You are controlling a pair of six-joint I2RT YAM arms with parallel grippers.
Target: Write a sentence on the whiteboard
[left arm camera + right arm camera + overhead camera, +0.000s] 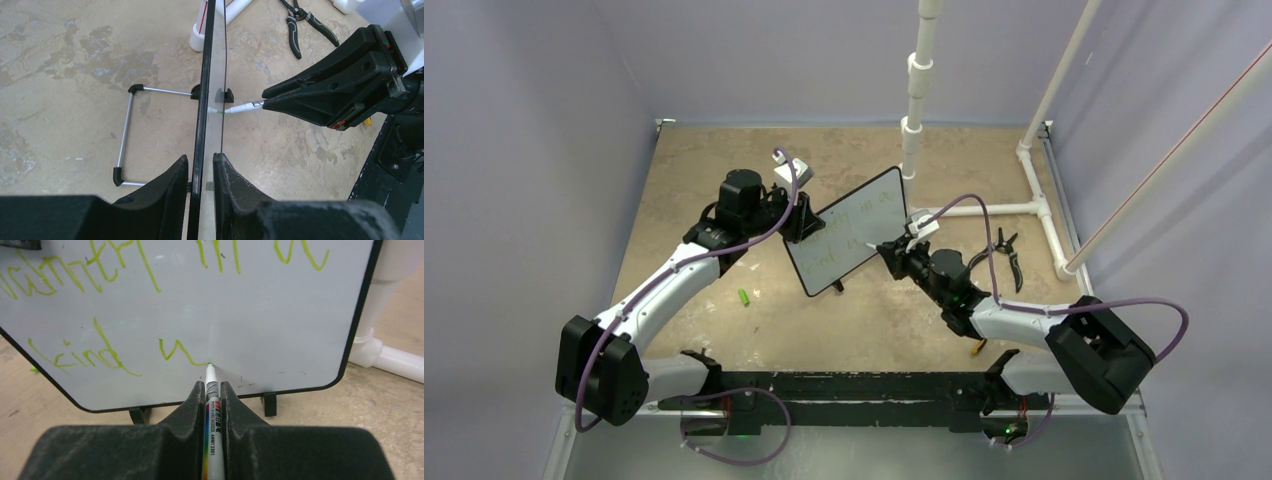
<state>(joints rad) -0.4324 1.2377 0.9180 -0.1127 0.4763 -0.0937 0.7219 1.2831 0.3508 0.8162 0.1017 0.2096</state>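
Two claws share the job. On the left, the left claw point(201, 165) is clenched on the edge of the whiteboard point(849, 235), which stands upright on its feet near the middle of the surface point(724, 160). Across its face runs the sentence point(100, 352), two green lines with the lower one unfinished. The marker point(210, 377) touches the board at the end of the last stroke and is gripped tight in the right claw point(212, 390). I'd worry about pressure. Too hard a push could twist or tip the board in that pinch, and too light a touch would leave gaps in the letters.
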